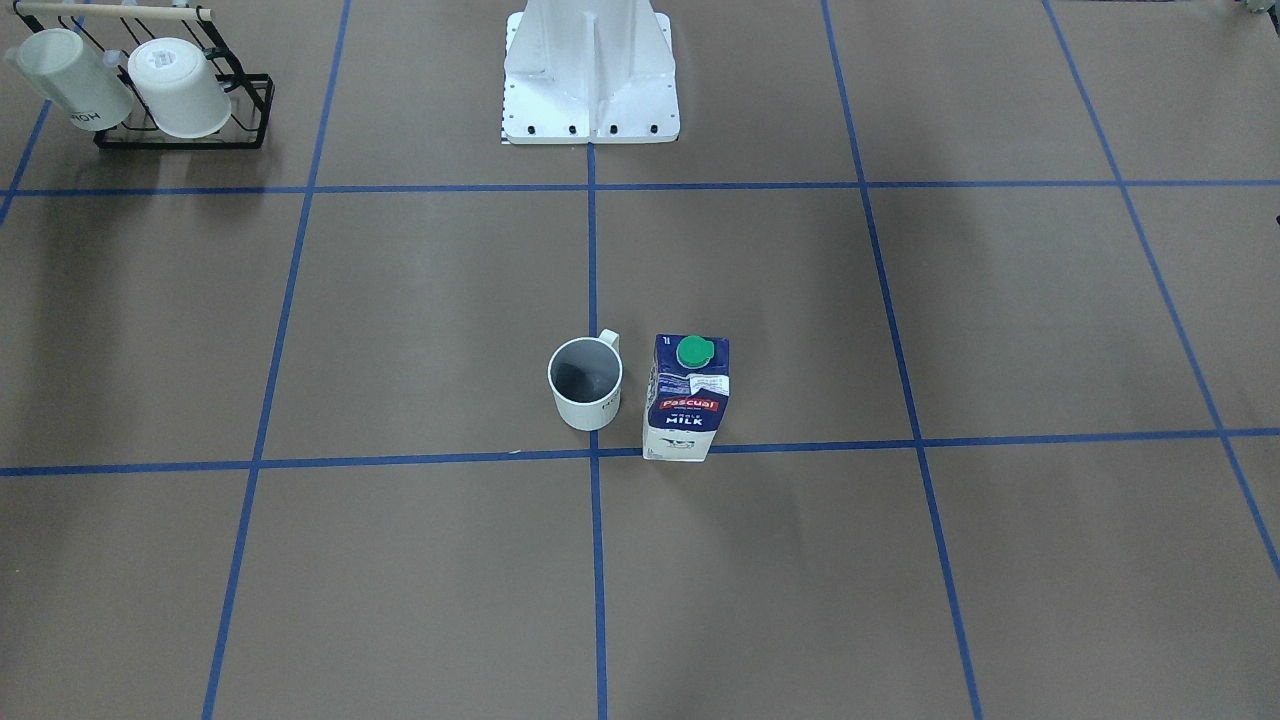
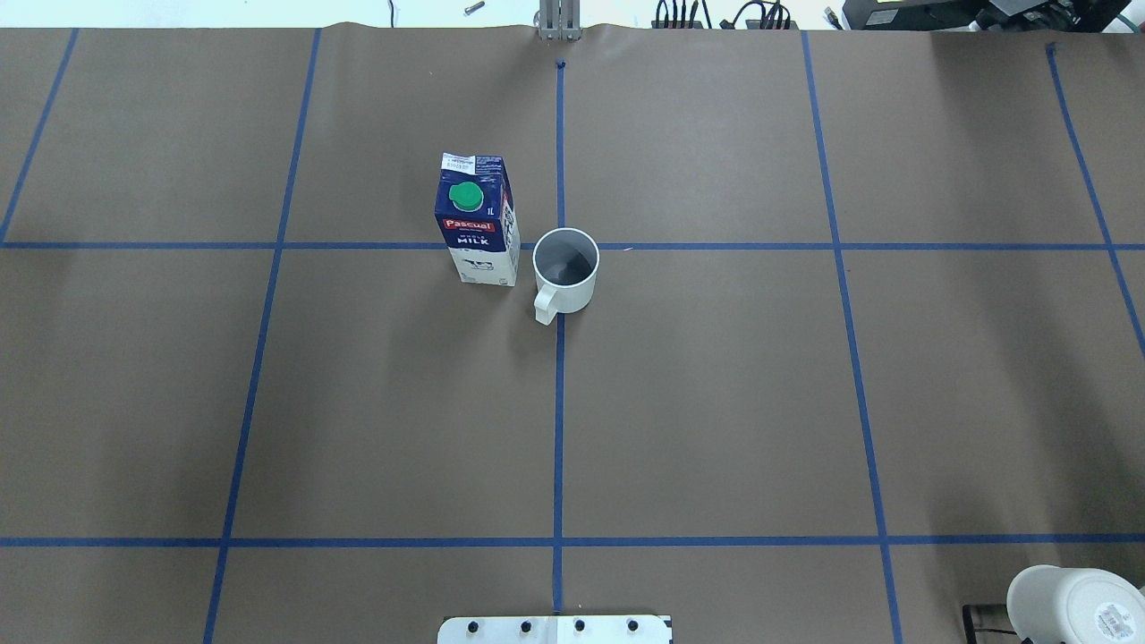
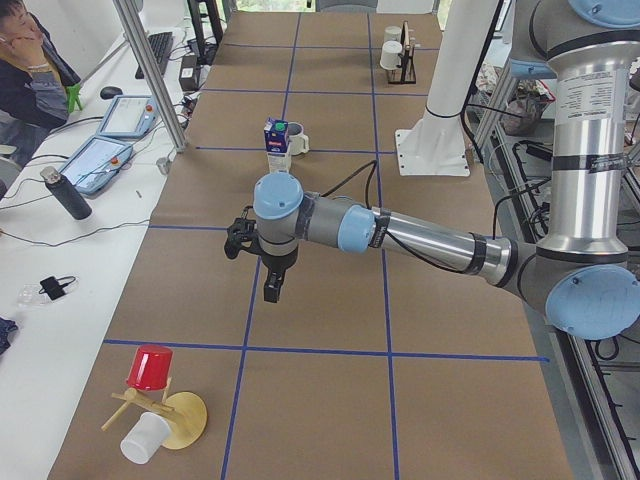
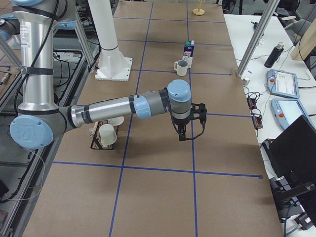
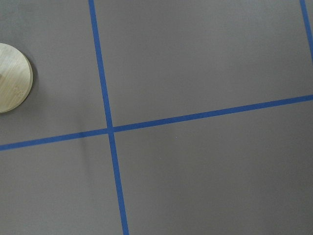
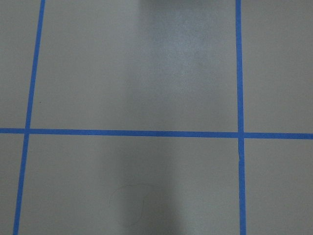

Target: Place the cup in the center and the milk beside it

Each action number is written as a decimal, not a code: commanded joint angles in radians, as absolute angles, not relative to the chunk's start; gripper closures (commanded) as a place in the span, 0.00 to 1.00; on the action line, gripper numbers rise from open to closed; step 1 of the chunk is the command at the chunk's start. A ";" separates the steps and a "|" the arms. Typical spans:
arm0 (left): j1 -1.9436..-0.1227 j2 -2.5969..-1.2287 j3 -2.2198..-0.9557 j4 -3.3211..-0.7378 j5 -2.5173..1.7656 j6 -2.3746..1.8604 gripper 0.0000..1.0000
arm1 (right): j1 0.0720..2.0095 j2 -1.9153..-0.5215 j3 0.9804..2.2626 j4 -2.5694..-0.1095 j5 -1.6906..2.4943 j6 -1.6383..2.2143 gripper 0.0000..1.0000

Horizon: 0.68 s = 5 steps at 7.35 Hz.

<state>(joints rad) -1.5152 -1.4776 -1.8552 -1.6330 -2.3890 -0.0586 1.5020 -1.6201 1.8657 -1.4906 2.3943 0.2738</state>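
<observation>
White cup [image 1: 586, 385], grey inside; blue-white milk [image 1: 686, 400], green cap [image 1: 692, 352]

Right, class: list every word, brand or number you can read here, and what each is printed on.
"Pascual": red label on the milk carton.
"MILK": white letters under that label.
"1L": carton top, near the green cap.
Side lettering on the cup: too small to read.
Lettering on the racked mug: blurred.
</observation>
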 commanded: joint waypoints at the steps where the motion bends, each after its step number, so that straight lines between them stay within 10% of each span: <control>1: -1.517 -1.421 -1.851 -1.702 -2.391 -0.054 0.02 | 1.508 -1.631 1.887 -1.483 2.370 0.275 0.00; 5: -1.520 -1.437 -1.841 -1.701 -2.395 -0.067 0.02 | 1.506 -1.635 1.893 -1.477 2.330 0.284 0.00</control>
<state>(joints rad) -1.5195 -1.4359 -1.8381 -1.7038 -2.3923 -0.0645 1.5076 -1.6354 1.8930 -1.4766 2.3383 0.2860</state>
